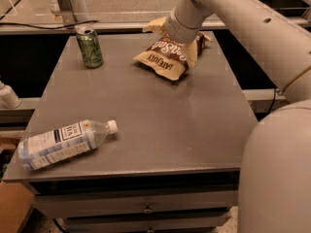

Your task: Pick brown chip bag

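Note:
The brown chip bag (163, 59) lies at the back middle of the grey table (170, 125). It is dark brown with tan edges and white lettering. My gripper (188, 45) comes down from the upper right and sits right on the bag's upper right part, covering some of it. The white arm runs off to the right side of the view. The bag looks to be resting on the table.
A green can (89, 46) stands upright at the back left of the table. A clear plastic bottle (63, 142) with a white cap lies on its side at the front left. A metal rail runs behind the table. My arm's bulk fills the lower right.

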Controlling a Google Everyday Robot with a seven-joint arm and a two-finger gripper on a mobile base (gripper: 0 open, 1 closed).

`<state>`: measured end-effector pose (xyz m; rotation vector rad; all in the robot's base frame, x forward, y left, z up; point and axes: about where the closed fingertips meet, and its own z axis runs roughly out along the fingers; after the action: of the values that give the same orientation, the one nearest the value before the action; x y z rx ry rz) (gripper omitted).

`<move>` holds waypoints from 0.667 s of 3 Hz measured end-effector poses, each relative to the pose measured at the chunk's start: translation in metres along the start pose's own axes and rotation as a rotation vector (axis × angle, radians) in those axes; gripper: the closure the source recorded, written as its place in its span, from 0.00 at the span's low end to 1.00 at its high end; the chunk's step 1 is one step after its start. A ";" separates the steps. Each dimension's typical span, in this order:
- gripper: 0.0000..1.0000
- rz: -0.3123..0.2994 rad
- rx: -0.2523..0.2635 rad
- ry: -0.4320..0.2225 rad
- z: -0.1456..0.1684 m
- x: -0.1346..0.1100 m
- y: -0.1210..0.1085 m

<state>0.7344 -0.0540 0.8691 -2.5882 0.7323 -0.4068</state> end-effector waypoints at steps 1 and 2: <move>0.00 -0.049 -0.011 0.017 0.008 0.020 0.011; 0.00 -0.041 -0.009 0.020 0.011 0.024 0.016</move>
<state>0.7519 -0.0760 0.8557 -2.6153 0.6899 -0.4439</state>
